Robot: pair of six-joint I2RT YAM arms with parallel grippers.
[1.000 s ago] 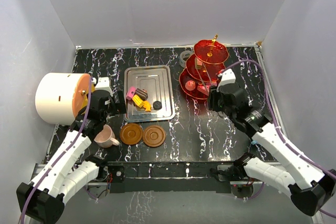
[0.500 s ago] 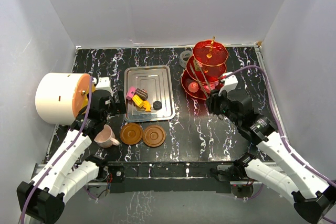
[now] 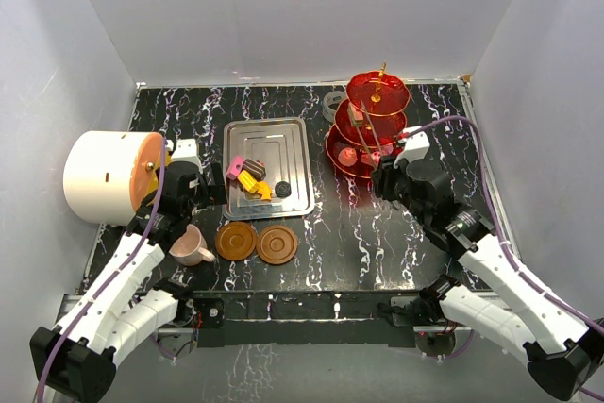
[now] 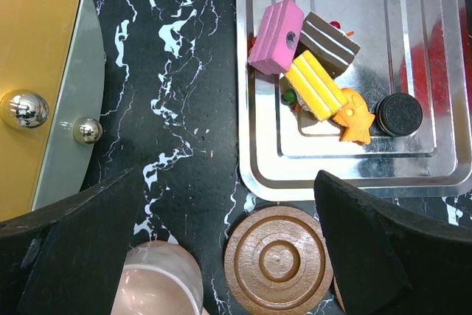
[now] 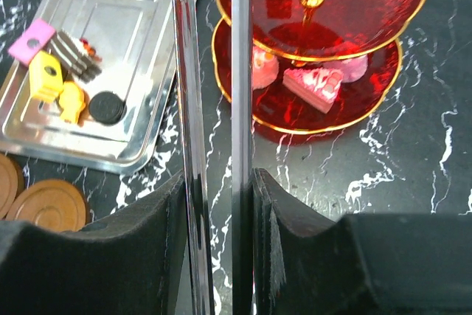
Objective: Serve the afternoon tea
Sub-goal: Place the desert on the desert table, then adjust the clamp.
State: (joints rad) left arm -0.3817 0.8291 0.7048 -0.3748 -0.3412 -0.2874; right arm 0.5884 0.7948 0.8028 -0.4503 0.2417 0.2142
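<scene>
The red three-tier stand (image 3: pixel 377 93) stands at the back right and holds a few sweets, among them a pink slice (image 5: pixel 313 82). My right gripper (image 3: pixel 385 179) is shut on silver tongs (image 5: pixel 210 71), whose tips reach the stand's tiers. More sweets (image 3: pixel 253 179) lie on the steel tray and show in the left wrist view (image 4: pixel 310 79). My left gripper (image 3: pixel 198 197) is open and empty above the table (image 4: pixel 221 245). The pink cup (image 3: pixel 192 247) and two brown saucers (image 3: pixel 236 241) (image 3: pixel 277 245) sit just below it. The blue cup is out of view.
The flat steel tray (image 3: pixel 283 143) lies at centre left. The big white drum with an orange face (image 3: pixel 104 175) stands at the far left, close to my left arm. A small grey round object (image 3: pixel 332 101) sits behind the stand. White walls enclose the table.
My right gripper, with the tongs, has risen a little beside the stand. The left arm has not moved.
</scene>
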